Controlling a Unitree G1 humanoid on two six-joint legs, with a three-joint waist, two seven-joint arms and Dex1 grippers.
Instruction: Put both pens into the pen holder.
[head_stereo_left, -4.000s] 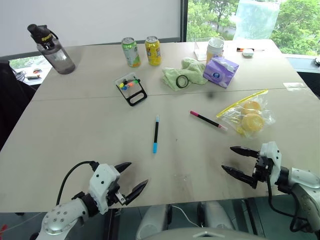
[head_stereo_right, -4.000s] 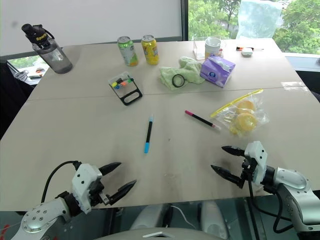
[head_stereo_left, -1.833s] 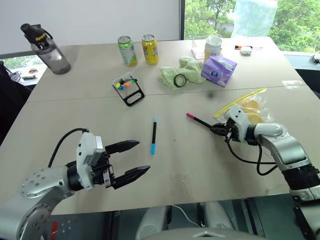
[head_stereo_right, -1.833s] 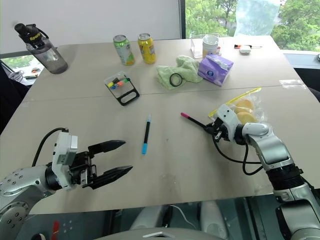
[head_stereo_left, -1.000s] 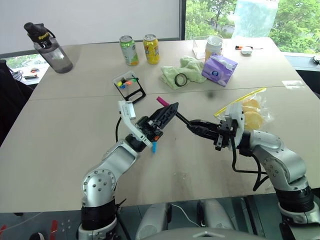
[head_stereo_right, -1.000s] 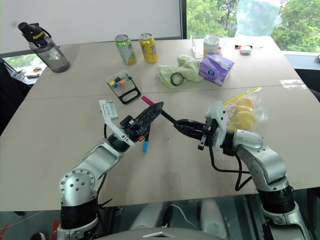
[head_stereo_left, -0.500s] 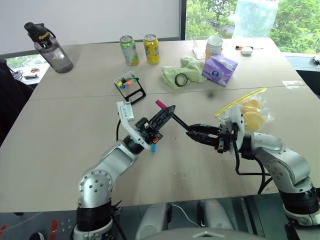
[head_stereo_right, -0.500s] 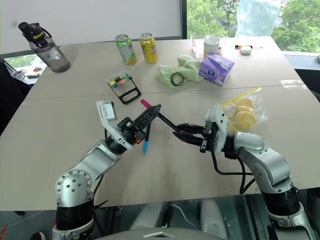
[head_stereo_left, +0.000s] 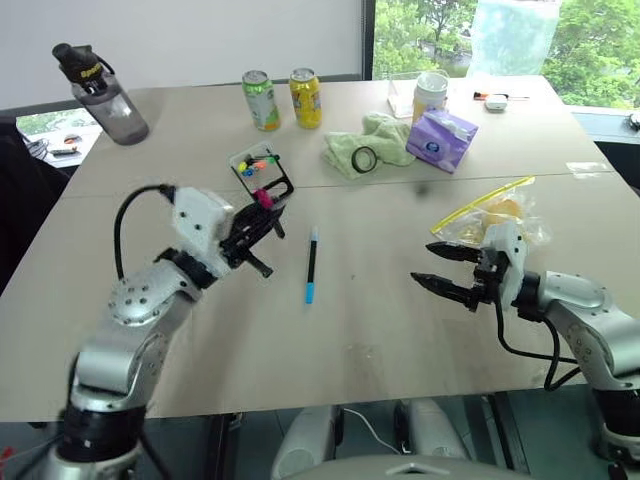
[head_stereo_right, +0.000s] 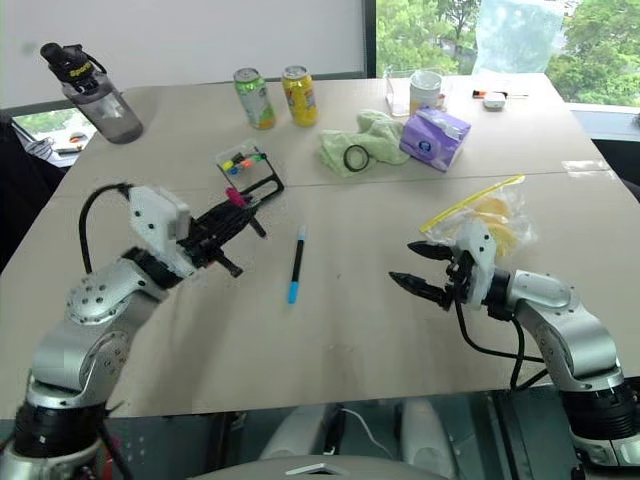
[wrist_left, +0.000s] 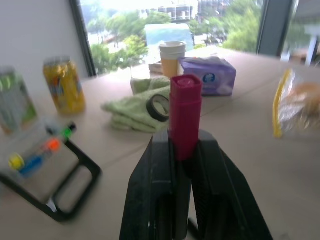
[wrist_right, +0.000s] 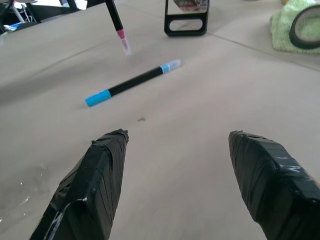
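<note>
We see the slim black-barrelled pen with the magenta-pink end (wrist_left: 185, 116) clenched between the two black fingers of the left claw (head_stereo_left: 262, 222), its pink end poking out past the fingertips and its barrel slanting down behind them. The left claw hangs above the beige worktop (head_stereo_left: 200, 330), just in front of the pen holder (head_stereo_left: 262, 175), a small clear box with a black frame and a black loop-shaped foot that shows yellow, orange, green and blue bits inside. The holder stands on the far half of the worktop, close to the seam between the two panels.

The second pen, black-barrelled with a light-blue end (head_stereo_left: 311, 265), lies flat on the worktop in the middle, between the two arms and touching neither; its blue end points toward us.

The right claw (head_stereo_left: 438, 267) is released, its two black fingers spread wide with nothing between them, hovering over bare worktop beside a clear plastic bag with a yellow zip strip (head_stereo_left: 490, 212) and well apart from the blue-ended pen.

Farther back stand a green drink can (head_stereo_left: 262, 101), a yellow drink can (head_stereo_left: 306, 98), a crumpled light-green cloth (head_stereo_left: 372, 145), a purple tissue pack (head_stereo_left: 441, 141) and a dark-capped grey water bottle (head_stereo_left: 101, 93).
</note>
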